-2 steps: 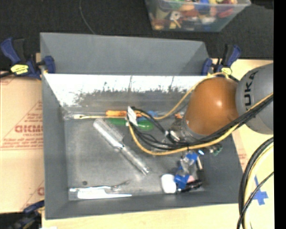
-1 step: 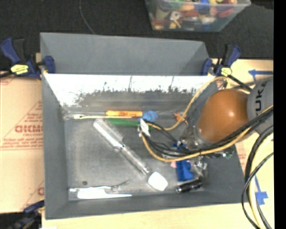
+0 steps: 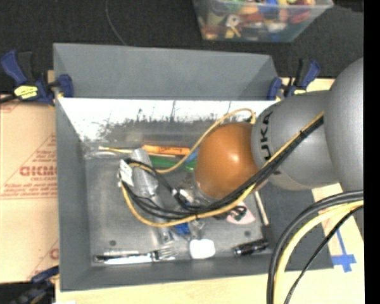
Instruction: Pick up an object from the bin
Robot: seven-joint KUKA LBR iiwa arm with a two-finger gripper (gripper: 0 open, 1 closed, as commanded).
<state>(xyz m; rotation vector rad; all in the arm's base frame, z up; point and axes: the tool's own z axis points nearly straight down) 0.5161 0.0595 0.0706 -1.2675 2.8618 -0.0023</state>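
Your pincer sits low over the left-middle floor of the grey metal bin, with the arm's yellow and black cables looped round it; whether it is released or clenched cannot be told from here, and nothing shows gripped in it, so count nothing as picked. Just behind it, toward the back wall, lies a slim orange pen-like stick; a green rounded piece is beside that, partly under the orange wrist cover; these two are the nearest candidates. Further out, a small blue piece lies near the front; along the near wall are a silver metal fork, a small white lump and a short black cylinder.

Settle on one thing that lies apart from its neighbours; the stick should grip best across its narrow width; the fork lies flat and will probably be hard to get under; the white lump stands clear and looks the easier target. Come down straight, keep the cables from dragging across loose things, and stay off the sloping walls.
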